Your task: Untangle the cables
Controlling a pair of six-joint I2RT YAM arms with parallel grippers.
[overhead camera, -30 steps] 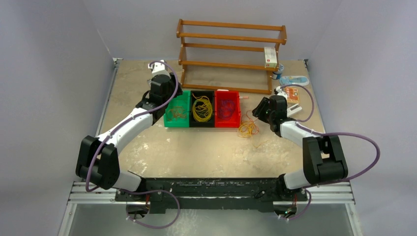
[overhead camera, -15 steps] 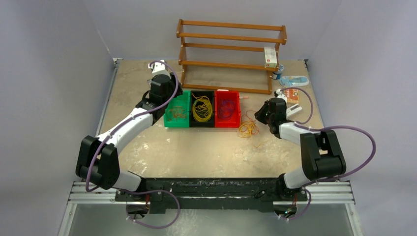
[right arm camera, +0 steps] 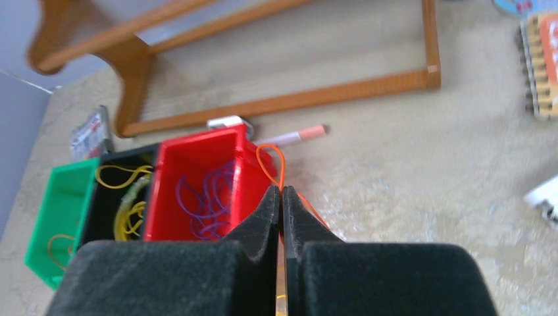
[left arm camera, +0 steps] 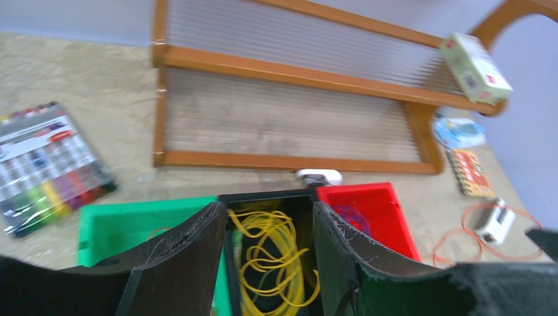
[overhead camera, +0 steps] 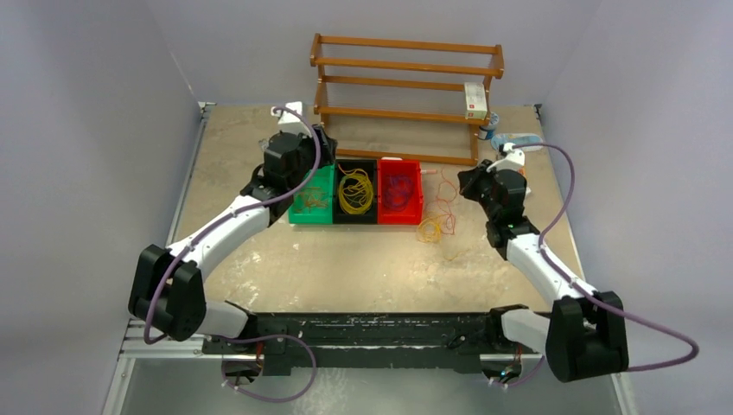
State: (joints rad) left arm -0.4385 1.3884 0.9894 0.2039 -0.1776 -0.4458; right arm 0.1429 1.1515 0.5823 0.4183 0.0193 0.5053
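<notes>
A small tangle of orange and yellow cables point(overhead camera: 435, 227) lies on the table right of the red bin point(overhead camera: 413, 207). My right gripper point(overhead camera: 468, 183) point(right arm camera: 281, 191) is shut on a thin orange cable point(right arm camera: 272, 160) and holds it up just right of that bin; fine orange loops point(overhead camera: 446, 185) trail down to the tangle. Purple cables point(right arm camera: 209, 197) lie in the red bin, yellow cables point(left arm camera: 273, 247) in the black bin point(overhead camera: 355, 164), and an orange strand lies in the green bin point(overhead camera: 320, 176). My left gripper point(overhead camera: 322, 149) point(left arm camera: 270, 216) is open and empty, above the green and black bins.
A wooden rack point(overhead camera: 406, 97) stands behind the bins, with a white box point(overhead camera: 474, 99) on its right end. A marker pack point(left arm camera: 47, 164) lies left of the rack. A pen point(right arm camera: 297, 135), a spiral notebook point(left arm camera: 471, 172) and a small white device point(left arm camera: 495, 224) lie on the right.
My right arm has risen, drawing orange loops up out of the tangle. My left gripper has shifted slightly back and right over the bins.
</notes>
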